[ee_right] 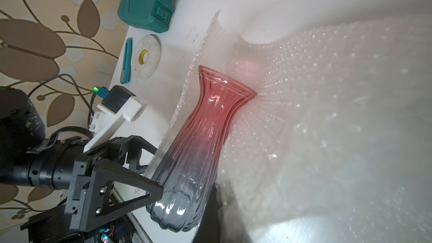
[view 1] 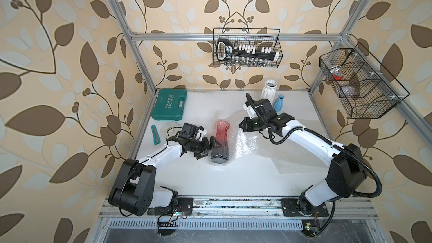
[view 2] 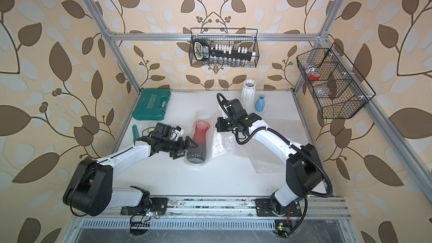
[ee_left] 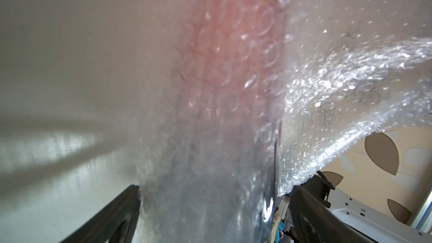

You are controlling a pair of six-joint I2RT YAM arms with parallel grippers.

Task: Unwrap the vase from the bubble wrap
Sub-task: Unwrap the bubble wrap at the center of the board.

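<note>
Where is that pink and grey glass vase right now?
In both top views the vase lies on its side mid-table on the bubble wrap, grey base end at the left tool.

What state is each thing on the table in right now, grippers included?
red glass vase, lying on its side, top uncovered
bubble wrap, opened out, under and beside the vase
left gripper, open, straddling the vase
right gripper, shut
green tool case, closed
white vase, upright
blue vase, upright

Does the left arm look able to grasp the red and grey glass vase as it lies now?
Probably yes. The open left tool sits at the grey lower body of the vase, a jaw on each side. Only a flap of bubble wrap stands between them, so it may pinch wrap too.
</note>
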